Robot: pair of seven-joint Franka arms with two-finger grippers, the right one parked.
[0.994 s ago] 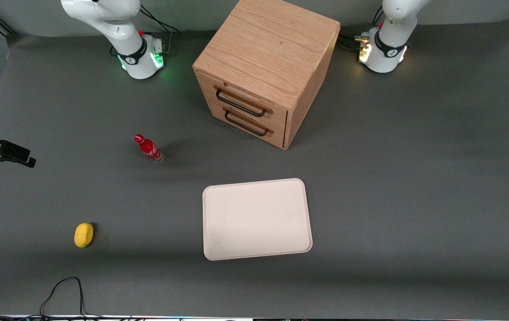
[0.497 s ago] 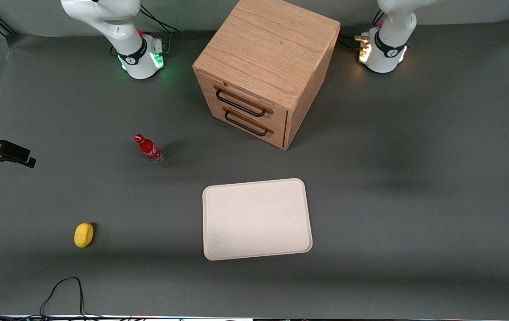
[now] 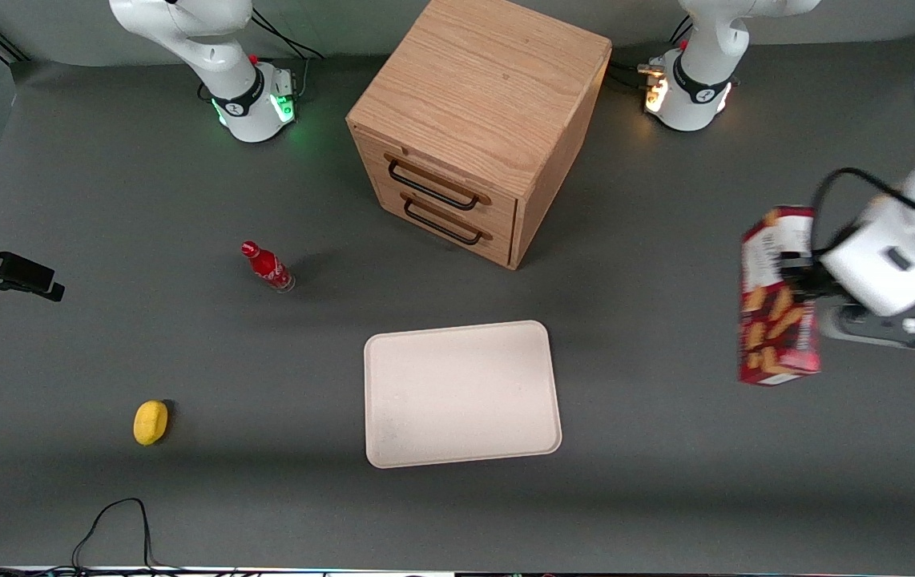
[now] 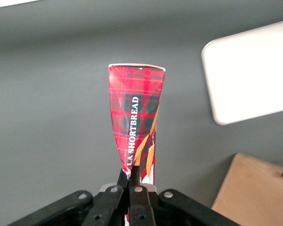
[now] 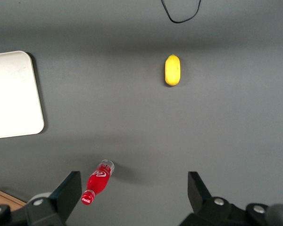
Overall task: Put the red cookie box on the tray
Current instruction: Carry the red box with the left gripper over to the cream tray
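The red cookie box (image 3: pixel 778 296), dark red with a white label and biscuit pictures, hangs in the air over the working arm's end of the table. My gripper (image 3: pixel 800 276) is shut on its thin side; in the left wrist view the fingers (image 4: pixel 124 181) pinch the box's edge (image 4: pixel 134 117). The tray (image 3: pixel 461 393), cream-white with rounded corners, lies flat near the middle of the table with nothing on it, well apart from the box. A corner of the tray (image 4: pixel 250 77) also shows in the left wrist view.
A wooden two-drawer cabinet (image 3: pixel 477 120) stands farther from the front camera than the tray. A small red bottle (image 3: pixel 268 267) and a yellow lemon (image 3: pixel 150 422) sit toward the parked arm's end. A black cable (image 3: pixel 117 525) lies near the table's front edge.
The left arm has come into the front view from the working arm's end, carrying the red cookie box toward the middle of the table. Nothing else moved.
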